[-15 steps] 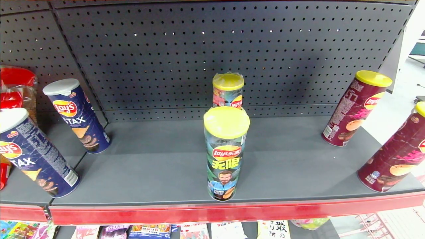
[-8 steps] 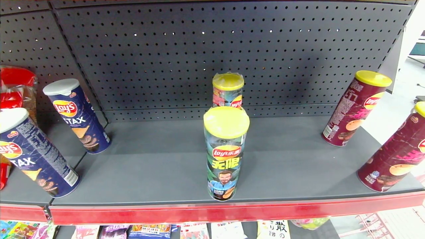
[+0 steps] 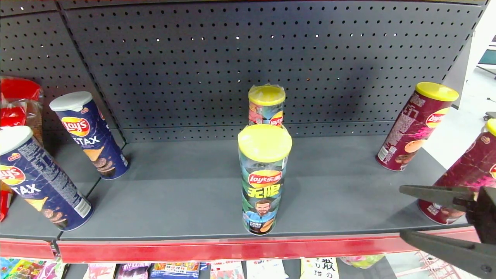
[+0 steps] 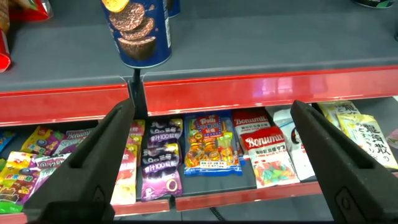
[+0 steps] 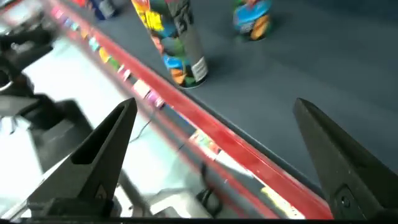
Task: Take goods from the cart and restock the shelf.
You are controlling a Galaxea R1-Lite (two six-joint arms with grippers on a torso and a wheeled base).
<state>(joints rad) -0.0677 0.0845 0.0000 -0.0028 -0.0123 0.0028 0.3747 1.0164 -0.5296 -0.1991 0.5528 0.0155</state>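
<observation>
Six tall crisp cans stand on the grey shelf [image 3: 186, 193], before a perforated back panel [image 3: 232, 58]; at the middle, a yellow-lidded can [image 3: 263, 182] stands near the red front edge [image 3: 232, 250], and a second yellow-lidded can [image 3: 266, 105] stands directly behind it against the panel; on the robot's left are a rear blue can [image 3: 91, 133] and a front blue can [image 3: 37, 180], both white-lidded; on its right are a rear maroon can [image 3: 416, 126] and a front maroon can [image 3: 465, 182]; the right gripper [image 3: 401, 211] hangs at the shelf's front edge, its upper finger crossing in front of the front maroon can's base, jaws spread wide with nothing between them; the left gripper [image 4: 212, 106] is likewise spread wide and empty, facing a lower shelf [image 4: 249, 196] lined with bags of sweets [image 4: 208, 143].
</observation>
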